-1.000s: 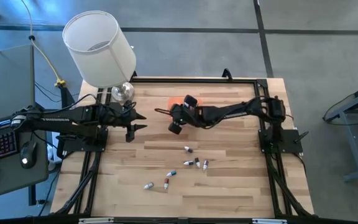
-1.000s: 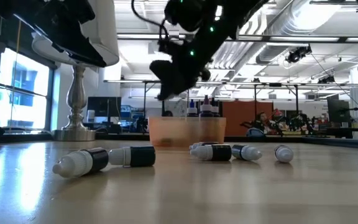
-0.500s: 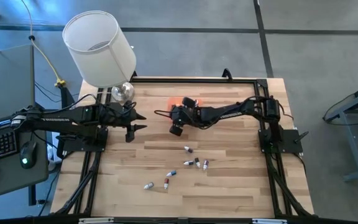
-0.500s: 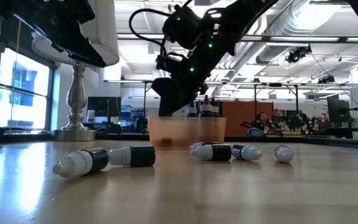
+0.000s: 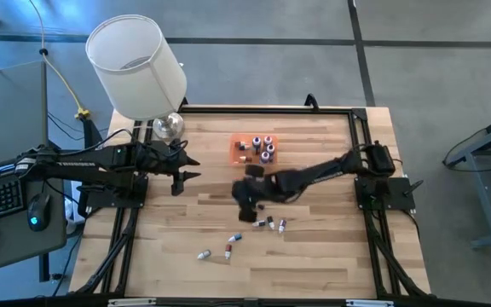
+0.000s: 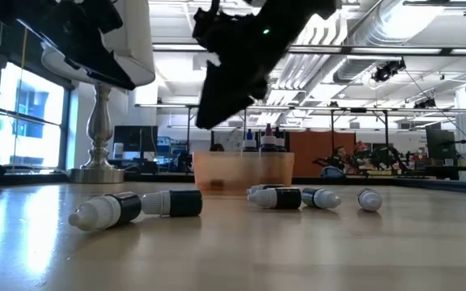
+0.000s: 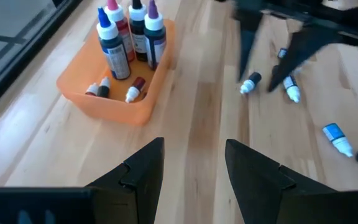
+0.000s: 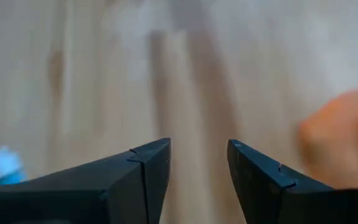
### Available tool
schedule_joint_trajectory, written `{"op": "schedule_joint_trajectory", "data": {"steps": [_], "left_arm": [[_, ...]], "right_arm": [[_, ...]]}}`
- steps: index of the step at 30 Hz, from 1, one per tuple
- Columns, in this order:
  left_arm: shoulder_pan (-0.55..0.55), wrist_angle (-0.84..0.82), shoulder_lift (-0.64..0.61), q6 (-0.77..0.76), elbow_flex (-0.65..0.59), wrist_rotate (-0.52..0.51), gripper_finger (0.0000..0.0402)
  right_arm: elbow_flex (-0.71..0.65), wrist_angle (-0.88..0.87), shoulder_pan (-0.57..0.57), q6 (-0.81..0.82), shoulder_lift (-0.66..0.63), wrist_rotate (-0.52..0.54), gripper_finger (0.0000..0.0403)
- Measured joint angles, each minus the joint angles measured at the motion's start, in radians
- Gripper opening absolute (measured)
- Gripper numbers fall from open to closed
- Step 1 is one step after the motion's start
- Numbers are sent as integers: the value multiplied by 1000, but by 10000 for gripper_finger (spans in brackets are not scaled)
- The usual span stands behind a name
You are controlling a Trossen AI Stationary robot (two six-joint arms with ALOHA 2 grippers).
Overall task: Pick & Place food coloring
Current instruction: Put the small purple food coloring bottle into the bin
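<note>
Several food coloring bottles (image 5: 271, 224) lie on their sides on the wooden table near its near edge; the low view shows them as white-capped dark bottles (image 6: 176, 203). More bottles stand and lie in the orange tray (image 5: 233, 153). My right gripper (image 5: 247, 211) hangs open above the table at the far-left end of the loose bottles, with nothing between its fingers (image 8: 199, 163). My left gripper (image 5: 183, 171) waits open at the left, pointing toward the tray (image 7: 107, 99).
A white lamp shade (image 5: 136, 66) on a silver lamp base (image 5: 168, 126) stands at the table's far left corner. Bare wood lies between the tray and the loose bottles. A black frame (image 5: 361, 115) runs round the table's edge.
My right gripper has swung away from above the orange tray toward the table's near edge and now hangs over the loose bottles, tipped more steeply down. The tray and the bottles in it, covered before, now show in full from above.
</note>
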Motion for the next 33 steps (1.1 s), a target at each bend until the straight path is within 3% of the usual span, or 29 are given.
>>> {"op": "schedule_joint_trajectory", "data": {"steps": [8,14,28,33], "left_arm": [[0,-7,0,-19,0,3,168],[0,-7,0,-39,0,3,168],[0,-8,0,-41,0,2,168],[0,-8,0,-41,0,1,168]], "right_arm": [[0,-231,132,253,7,159,154],[-44,-220,149,292,9,159,154],[-333,148,75,352,4,46,151],[-423,295,77,282,1,44,121]]}}
